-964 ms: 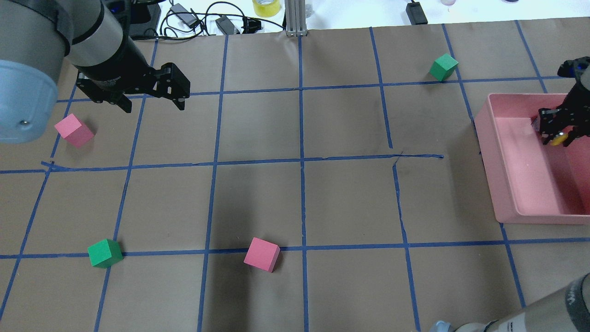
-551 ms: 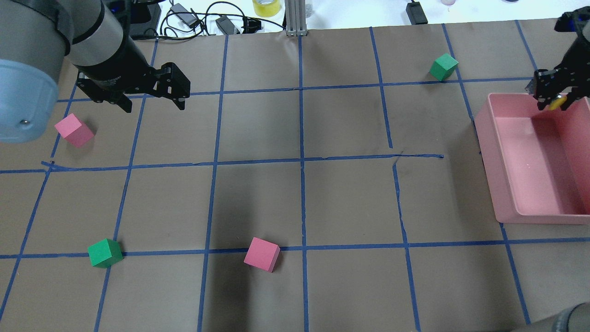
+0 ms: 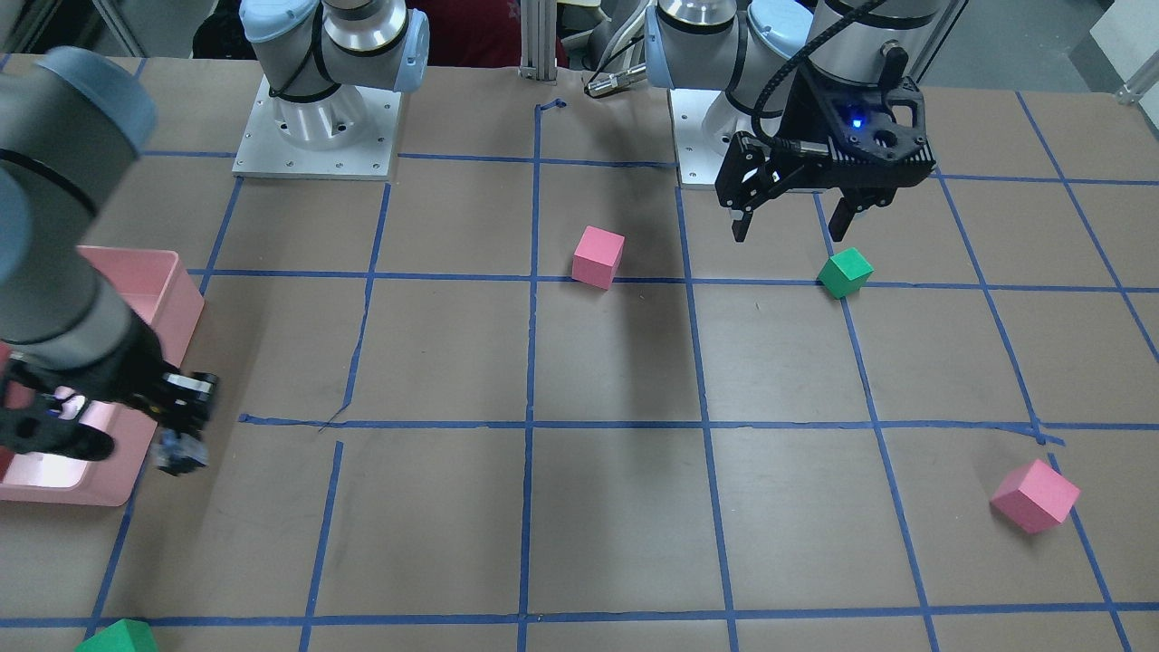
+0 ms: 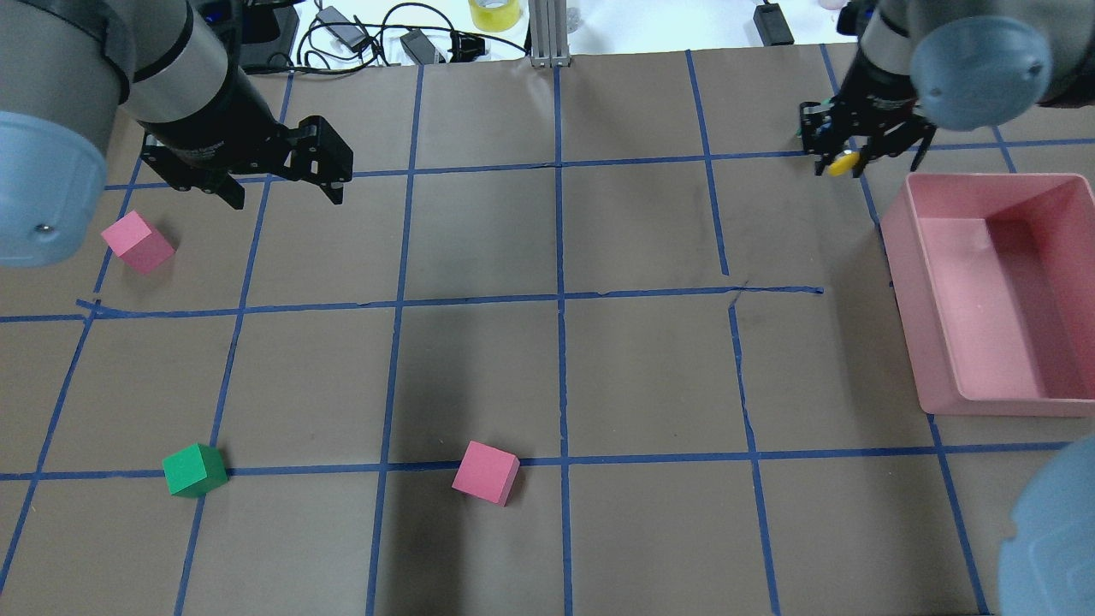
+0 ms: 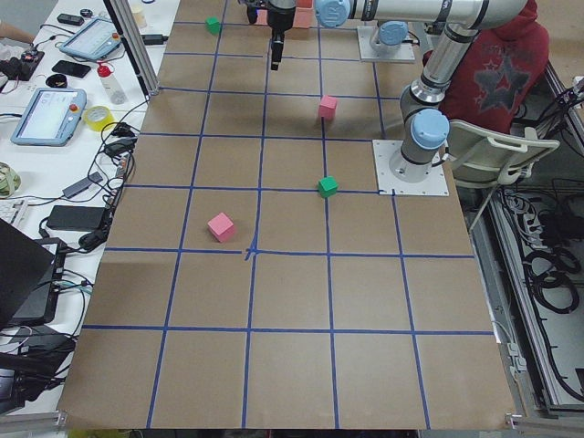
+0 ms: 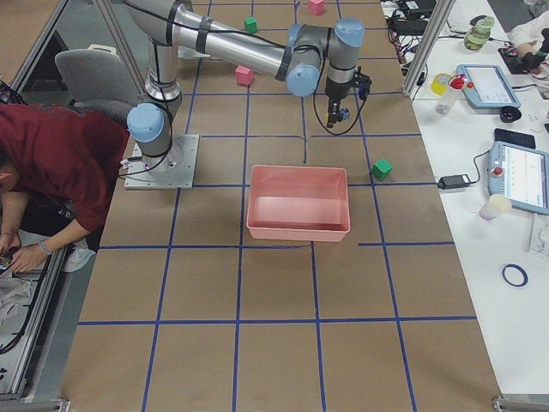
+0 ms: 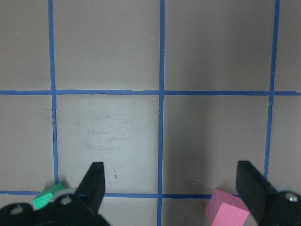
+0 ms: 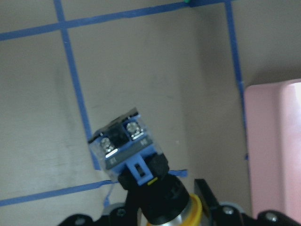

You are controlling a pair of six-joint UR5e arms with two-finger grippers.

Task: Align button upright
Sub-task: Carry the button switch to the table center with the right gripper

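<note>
My right gripper [image 4: 843, 152] is shut on the button [image 4: 843, 162] and holds it in the air above the brown paper, just past the far left corner of the pink bin [image 4: 932, 282]. The yellow cap shows between the fingers. In the right wrist view the button [image 8: 126, 143] is tilted, with its silvery-blue base pointing away from the camera toward the table and its black body and yellow cap at the fingers. The front-facing view shows the right gripper [image 3: 181, 421] beside the bin [image 3: 172, 290]. My left gripper [image 4: 285, 197] is open and empty above the table.
Pink cubes [image 4: 137, 242] [image 4: 486, 472] and a green cube [image 4: 195, 470] lie on the taped grid. Another green cube [image 6: 382, 168] sits near the bin's far side, close to my right gripper. Cables and tape lie past the far edge.
My right gripper has lifted the button out of the pink bin and carried it away and to the left, over the paper. The left arm has not moved.
</note>
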